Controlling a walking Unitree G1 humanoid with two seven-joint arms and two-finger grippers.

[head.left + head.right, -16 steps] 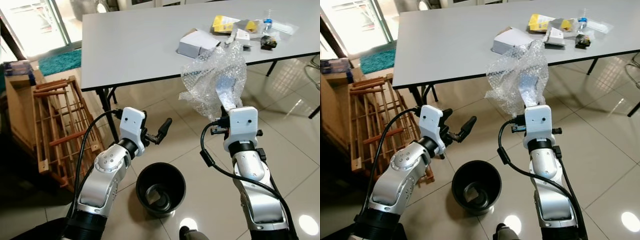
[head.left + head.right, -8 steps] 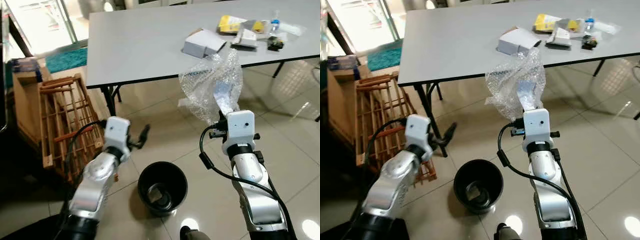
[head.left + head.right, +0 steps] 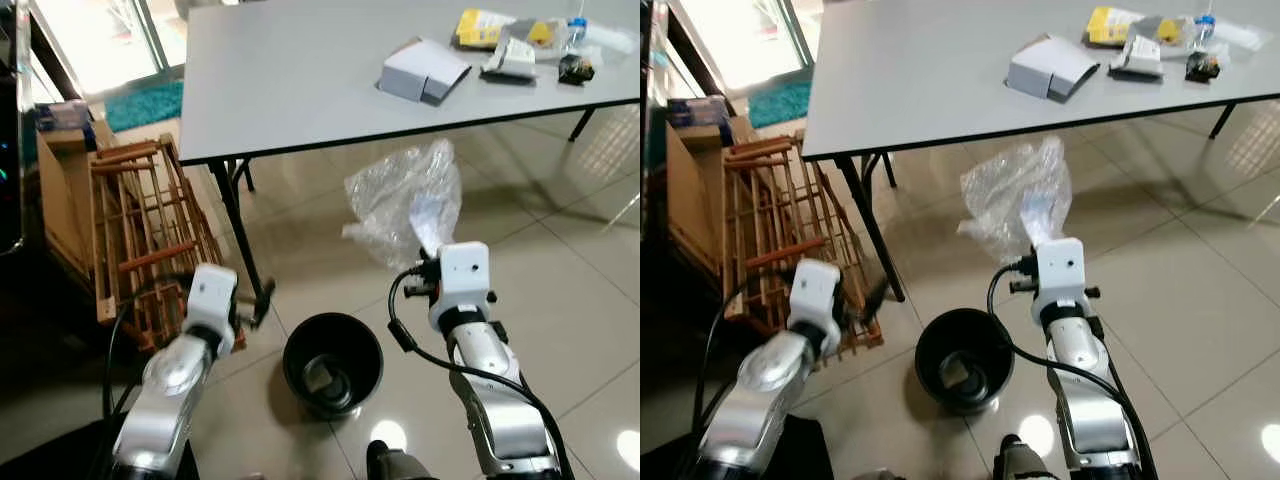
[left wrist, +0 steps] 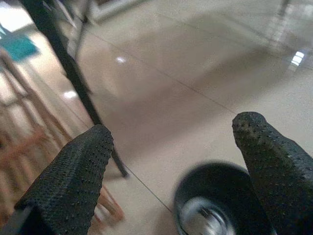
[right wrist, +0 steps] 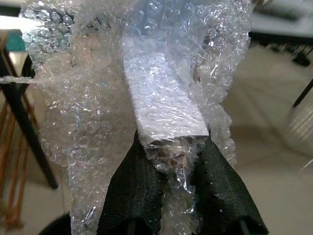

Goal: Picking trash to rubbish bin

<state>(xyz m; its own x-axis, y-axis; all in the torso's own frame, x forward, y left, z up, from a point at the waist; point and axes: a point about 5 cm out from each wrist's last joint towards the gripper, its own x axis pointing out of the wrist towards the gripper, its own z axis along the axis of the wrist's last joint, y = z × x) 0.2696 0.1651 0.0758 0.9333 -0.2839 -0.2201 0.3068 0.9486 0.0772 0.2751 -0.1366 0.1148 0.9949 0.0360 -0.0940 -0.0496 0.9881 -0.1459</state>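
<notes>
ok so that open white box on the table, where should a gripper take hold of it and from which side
Grip the white box across its low closed body, coming from above, fingers spanning the short sides. It lies flat on the table with its flap raised, and that thin flap would probably bend. The right gripper is busy, shut on bubble wrap.

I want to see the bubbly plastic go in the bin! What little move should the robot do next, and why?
Probably swing the right claw a little toward the robot's left, so it hangs over the black bin. The claw is pinching the bubble wrap, but the wrap is beside the bin's opening, not above it. Letting go now would likely drop it on the floor.
</notes>
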